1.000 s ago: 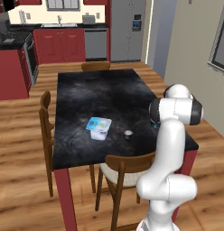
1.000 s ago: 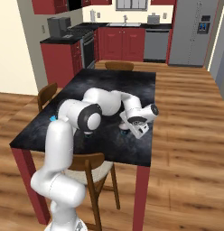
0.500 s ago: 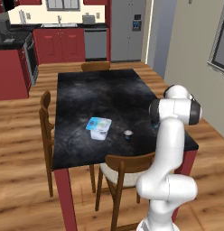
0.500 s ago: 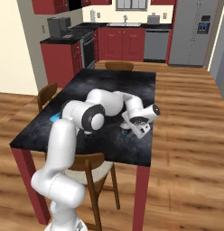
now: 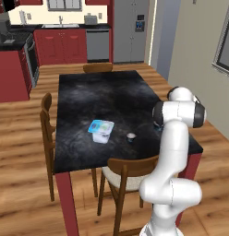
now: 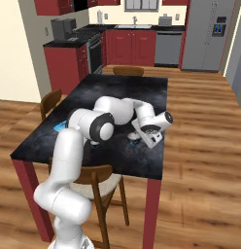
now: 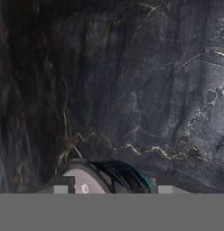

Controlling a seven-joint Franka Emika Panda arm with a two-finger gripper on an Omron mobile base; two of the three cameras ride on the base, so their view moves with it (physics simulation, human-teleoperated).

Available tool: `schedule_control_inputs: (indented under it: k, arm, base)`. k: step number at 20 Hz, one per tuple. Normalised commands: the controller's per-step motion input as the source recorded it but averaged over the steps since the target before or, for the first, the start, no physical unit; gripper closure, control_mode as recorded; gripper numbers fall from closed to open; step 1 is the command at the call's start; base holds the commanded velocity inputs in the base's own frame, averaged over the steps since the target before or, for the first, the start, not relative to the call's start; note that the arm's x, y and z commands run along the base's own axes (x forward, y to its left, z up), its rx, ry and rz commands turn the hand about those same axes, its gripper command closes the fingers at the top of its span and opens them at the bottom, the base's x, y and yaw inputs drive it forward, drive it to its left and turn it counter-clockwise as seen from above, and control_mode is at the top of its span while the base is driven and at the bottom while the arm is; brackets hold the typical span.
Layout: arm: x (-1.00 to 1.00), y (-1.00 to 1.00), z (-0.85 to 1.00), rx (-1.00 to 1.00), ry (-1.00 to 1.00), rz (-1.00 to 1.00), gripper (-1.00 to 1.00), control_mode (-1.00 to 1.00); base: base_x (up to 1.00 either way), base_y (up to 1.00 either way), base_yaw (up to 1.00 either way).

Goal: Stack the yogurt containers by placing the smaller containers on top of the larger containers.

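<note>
A small yogurt cup (image 7: 102,178) sits low between our gripper's (image 7: 109,189) tips, which have narrowed around it; whether they grip yet we cannot tell. The hand has shifted right and slightly up, so pickup seems underway. The other cup (image 5: 131,136) waits just beside the tub (image 5: 101,130) (mid-table) on the black marble table (image 5: 102,97); red kitchen cabinets (image 5: 63,45) stand behind.

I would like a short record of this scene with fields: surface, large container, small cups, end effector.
surface: dark marbled table top
large container: squarish white plastic tub with light blue foil top, near the table's left front part in the left base view
free small cup: tiny dark round cup with pale top, right of the tub, apart from it
second small cup: dark cup with pale top and teal edge, between the finger tips in the hand view
end effector: low over the table's right edge, jaws around the second cup; grip not confirmed
</note>
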Motion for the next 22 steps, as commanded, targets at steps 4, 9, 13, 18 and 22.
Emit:
schedule_control_inputs:
  k: [4,9,13,18,22]
  arm:
    - [0.00,0.07,-0.02,0.00,0.00,-0.07,1.00,-1.00]
    - [-0.02,0.00,0.00,0.00,0.00,-0.08,1.00,-1.00]
    - [-0.08,0.00,0.00,0.00,0.00,-0.11,1.00,-1.00]
    - [-0.22,0.00,0.07,0.00,-0.03,-0.14,1.00,-1.00]
    - [-0.19,0.05,0.27,0.00,-0.07,-0.15,1.00,-1.00]
  base:
    - [0.00,0.00,0.00]
    - [0.00,0.00,0.00]
    - [0.00,0.00,0.00]
    - [0.00,0.00,0.00]
    - [0.00,0.00,0.00]
